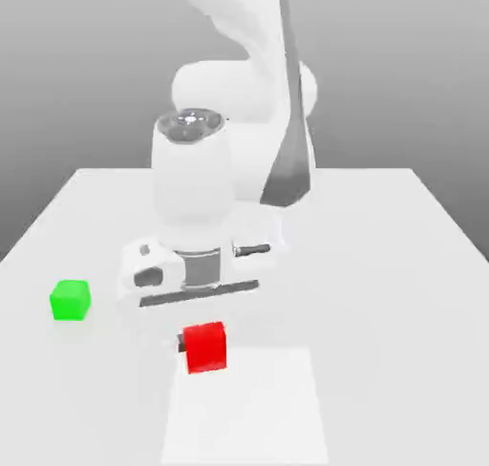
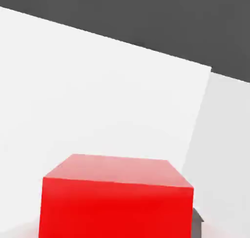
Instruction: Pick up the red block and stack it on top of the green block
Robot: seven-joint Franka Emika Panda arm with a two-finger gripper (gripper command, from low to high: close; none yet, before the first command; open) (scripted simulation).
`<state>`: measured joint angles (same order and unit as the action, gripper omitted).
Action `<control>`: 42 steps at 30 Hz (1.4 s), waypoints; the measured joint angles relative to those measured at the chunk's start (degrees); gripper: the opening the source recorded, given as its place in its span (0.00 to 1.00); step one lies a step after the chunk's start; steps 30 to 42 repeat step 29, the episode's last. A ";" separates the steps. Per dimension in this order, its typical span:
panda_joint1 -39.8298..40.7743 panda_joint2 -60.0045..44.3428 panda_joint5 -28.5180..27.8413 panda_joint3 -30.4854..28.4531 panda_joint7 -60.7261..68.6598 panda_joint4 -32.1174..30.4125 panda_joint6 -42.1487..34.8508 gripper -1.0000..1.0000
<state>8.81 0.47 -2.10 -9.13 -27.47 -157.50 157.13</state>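
**Claw low at the red block; green block stands apart**

Exterior view. The white arm (image 1: 234, 120) comes down from the far side of the white bench (image 1: 401, 264) and ends in a wrist and hand low over the near middle of the surface. The claw (image 1: 202, 338) sits directly at the red block (image 1: 206, 348), which shows just beneath the hand body. A dark finger (image 1: 181, 343) is visible against the block's side toward the exterior view's left; the opposite finger is hidden by the block. The claw appears clamped on the red block, though whether the block rests on the bench or is raised just off it cannot be told from this angle. The green block (image 1: 71, 300) stands alone on the bench, well apart from the red block, toward the exterior view's left and slightly farther back. Nothing rests on it. A paler rectangular patch (image 1: 245, 407) marks the bench near the front edge, with the red block at its far edge.

Hand view. The red block (image 2: 117, 203) fills the near part of the picture, its top face and one side face both showing. A small dark finger (image 2: 197, 222) shows against one lower corner of the block. Beyond the block lies the bench (image 2: 97, 95), with the paler patch (image 2: 224, 134) bordering it on one side. The green block is out of this view.
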 joint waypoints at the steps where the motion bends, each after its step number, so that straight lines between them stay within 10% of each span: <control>1: 2.26 0.83 -0.60 -0.93 -2.07 -0.45 -0.34 0.00; 13: 25.72 10.44 -7.27 -13.13 -26.65 -5.89 -4.11 0.00; 25: 19.70 -1.27 14.11 -16.18 -13.17 -5.39 4.31 0.00; 42: 20.05 -4.35 14.43 -16.34 -12.97 -5.49 8.24 0.00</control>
